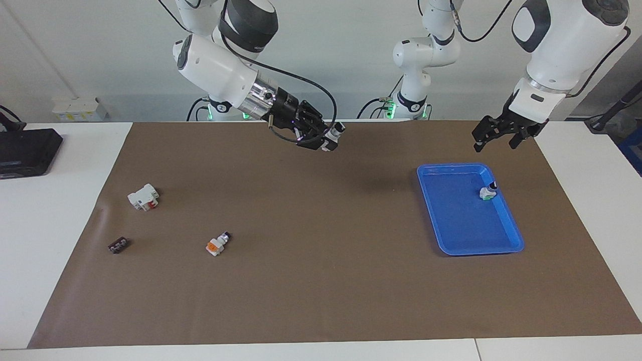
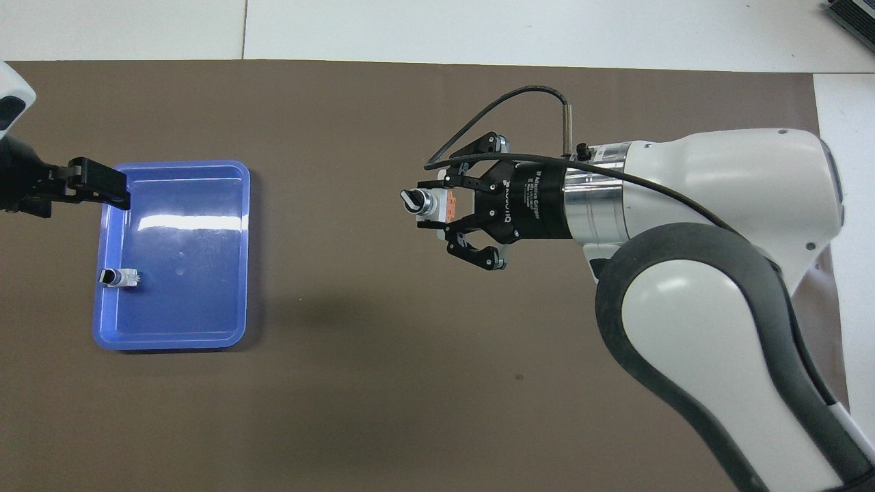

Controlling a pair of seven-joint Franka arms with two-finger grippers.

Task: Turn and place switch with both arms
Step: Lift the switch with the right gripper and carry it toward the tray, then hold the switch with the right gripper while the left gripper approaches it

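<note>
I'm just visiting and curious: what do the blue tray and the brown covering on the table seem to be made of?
The blue tray looks like glossy moulded plastic: bright glare streaks on its floor, rounded corners and a raised rim. The brown covering looks like matt paper or thin card: no shine, and a slight crease near one edge. Neither can be confirmed by sight alone.

We see a plain brown mat (image 1: 321, 281) on a white table (image 1: 55, 200). A glossy blue tray (image 1: 454, 210) at the right of the facing view holds a white switch with a green end (image 1: 487, 192). The black right gripper (image 1: 326, 140) grips a white switch (image 2: 433, 204) with orange end and black tip. Lower left lie its twin (image 1: 217, 243), a white block with red (image 1: 144, 196) and a small black part (image 1: 118, 245). The left gripper (image 1: 494, 136) is black too.
</note>
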